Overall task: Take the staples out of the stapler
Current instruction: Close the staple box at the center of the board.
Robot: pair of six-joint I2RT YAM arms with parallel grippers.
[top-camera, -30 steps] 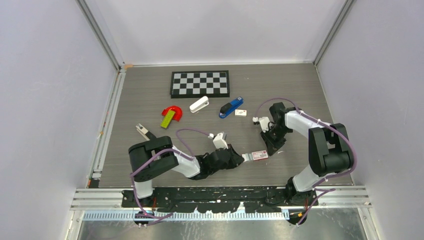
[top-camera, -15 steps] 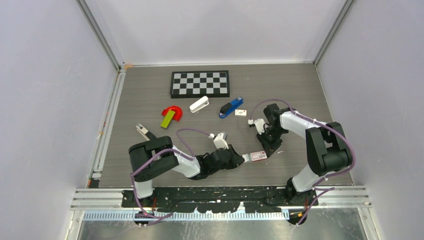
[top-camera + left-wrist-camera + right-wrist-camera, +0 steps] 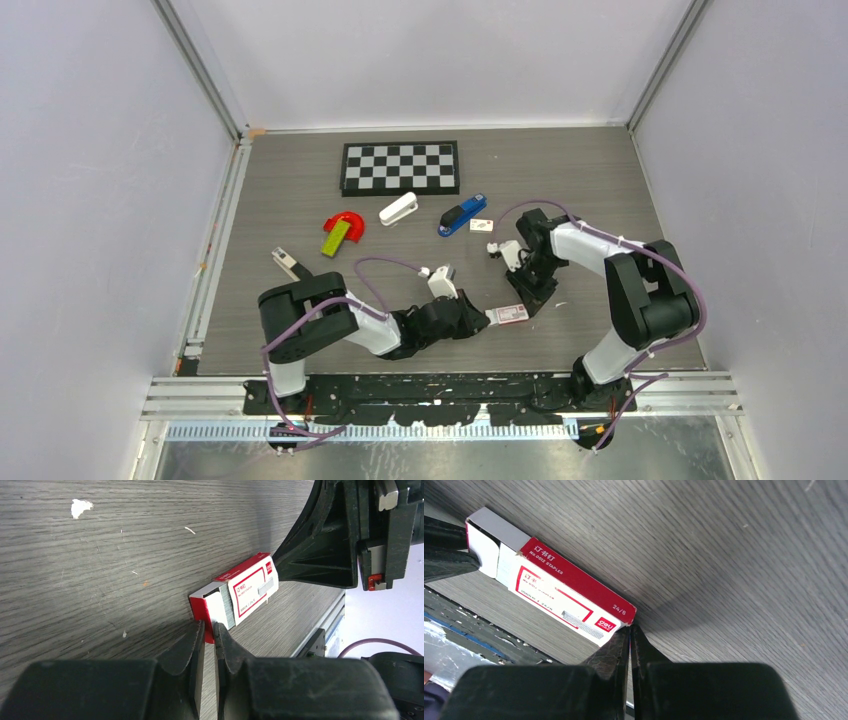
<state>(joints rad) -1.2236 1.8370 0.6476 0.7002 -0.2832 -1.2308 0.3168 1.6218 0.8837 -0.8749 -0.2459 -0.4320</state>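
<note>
The right gripper [image 3: 527,298] has just edged inward. A second ago it was already at the end of the staple box [image 3: 512,313]. Now its jaws are pressed together, and their tips touch one corner of the red and white box. You can see this best from the right wrist, where the right gripper [image 3: 630,630] pokes the staple box [image 3: 554,590] right at its end. The left gripper [image 3: 209,630] has hardly moved. Its jaws are almost closed and press against the other end of the staple box [image 3: 235,592], which lies flat on the table [image 3: 300,190] and has slid a tiny bit toward those jaws. So the box now sits between the two sets of jaws, with one at each end. The blue stapler [image 3: 461,214] is not in any jaws. It lies well beyond the right jaws, farther out on the table, near a white stapler [image 3: 398,209]. I think both arms are busy with the box, so no staples have come out of the blue stapler yet.
</note>
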